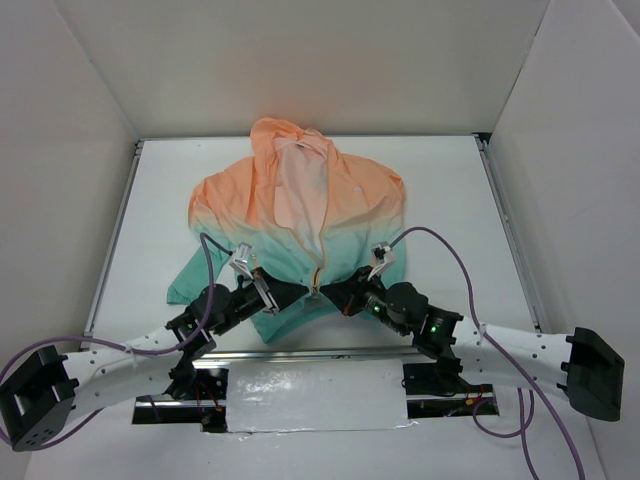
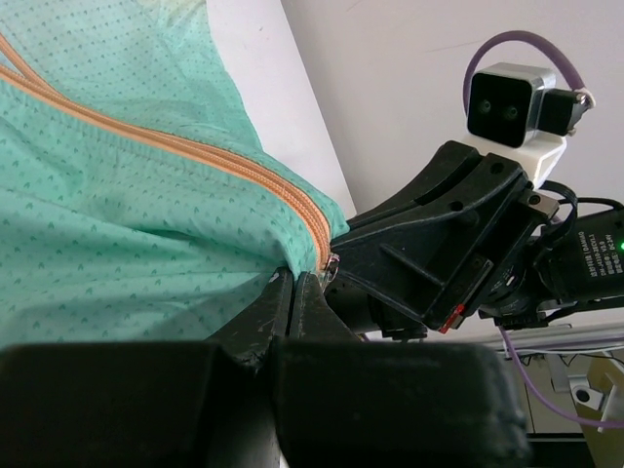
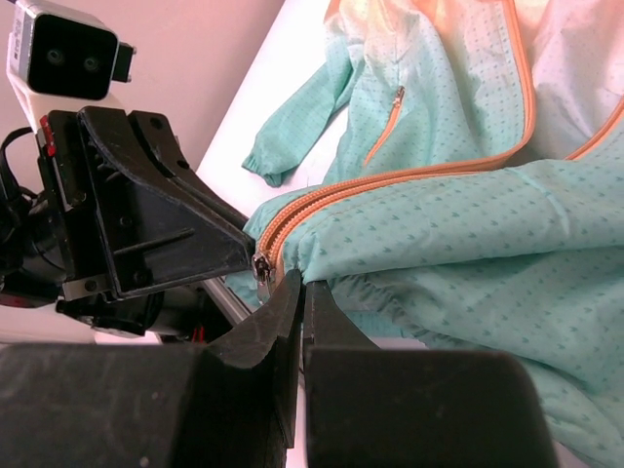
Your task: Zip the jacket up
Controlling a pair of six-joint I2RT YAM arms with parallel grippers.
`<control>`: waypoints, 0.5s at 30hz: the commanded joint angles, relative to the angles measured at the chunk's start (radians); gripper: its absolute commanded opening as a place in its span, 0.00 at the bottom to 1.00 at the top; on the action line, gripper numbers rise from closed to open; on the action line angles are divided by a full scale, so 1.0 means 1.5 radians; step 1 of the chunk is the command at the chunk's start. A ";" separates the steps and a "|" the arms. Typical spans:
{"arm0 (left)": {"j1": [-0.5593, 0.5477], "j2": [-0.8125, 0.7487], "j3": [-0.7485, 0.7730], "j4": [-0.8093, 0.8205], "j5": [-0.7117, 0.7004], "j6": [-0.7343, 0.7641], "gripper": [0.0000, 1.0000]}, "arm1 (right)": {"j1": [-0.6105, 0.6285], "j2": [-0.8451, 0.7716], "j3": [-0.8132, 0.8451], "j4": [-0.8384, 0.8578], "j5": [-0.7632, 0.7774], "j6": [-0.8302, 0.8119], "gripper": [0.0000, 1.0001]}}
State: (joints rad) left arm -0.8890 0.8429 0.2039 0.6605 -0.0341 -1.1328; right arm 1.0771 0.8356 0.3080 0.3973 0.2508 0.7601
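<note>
I have the jacket [image 1: 300, 200] lying front-up on the white table [image 1: 450, 200], hood at the far side and teal hem at the near edge, its upper front parted on pale lining. The left gripper [image 1: 298, 290] and right gripper [image 1: 332, 294] meet tip to tip at the hem, each with fingers pressed together on teal fabric either side of the orange zipper [image 1: 319, 262]. Both wrist views show the small metal slider [image 3: 261, 265] low by the hem, between them.
</note>
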 commanded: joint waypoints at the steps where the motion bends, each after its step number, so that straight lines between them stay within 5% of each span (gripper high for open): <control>1: -0.007 0.011 0.013 0.050 0.030 0.008 0.00 | -0.004 0.001 0.036 0.006 0.018 -0.003 0.00; 15: -0.019 0.033 0.007 -0.049 0.128 0.145 0.00 | -0.010 0.027 0.093 -0.132 0.034 0.045 0.00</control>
State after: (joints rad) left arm -0.8974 0.8745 0.2039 0.6300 0.0563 -1.0000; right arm 1.0733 0.8619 0.3828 0.2138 0.2501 0.7921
